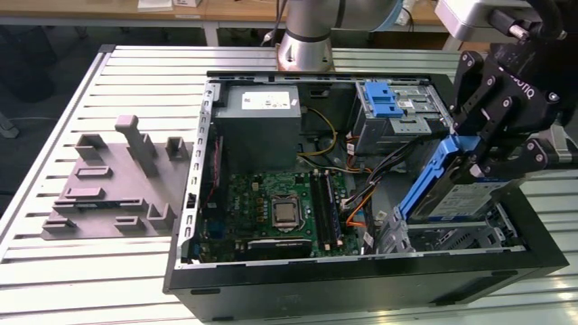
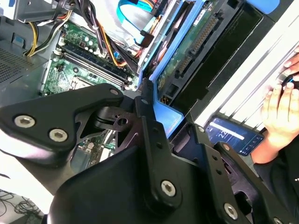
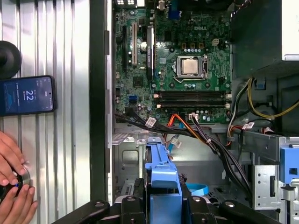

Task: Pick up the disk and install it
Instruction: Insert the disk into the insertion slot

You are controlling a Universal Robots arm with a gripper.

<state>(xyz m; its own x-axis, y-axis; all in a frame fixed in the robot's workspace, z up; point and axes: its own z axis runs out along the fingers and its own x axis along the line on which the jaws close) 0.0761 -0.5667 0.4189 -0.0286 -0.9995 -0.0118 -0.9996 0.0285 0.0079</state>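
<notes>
1. Claw: narrow, clamped on the disk's blue carrier. The first wrist view has a finger on either side of the frame.
2. Disk: held off the table, inside the case at the corner on the exterior view's right, nearest that camera. Label side faces the camera in the exterior view; its green circuit side shows in the second wrist view.
3. Lie of the disk: it hangs below the claw, gripped at its upper end. The long axis is tilted steeply, lower end pointing down towards the bay. I judge that tilt against the bay's opening to be the relation that matters. (Whether the lower end touches the bay's metal, I cannot tell.)
4. Case: open on its side, on the slatted table.
5. Board: middle of the case floor, well apart from the disk.
6. Grey box: far corner of the case, untouched.
7. Cables: orange and black, running between the board and the bay, near the disk's lower end.
8. Phone: flat on the table, outside the case wall.
9. Hands: a person's, on the table beside the phone, clear of the case.
</notes>
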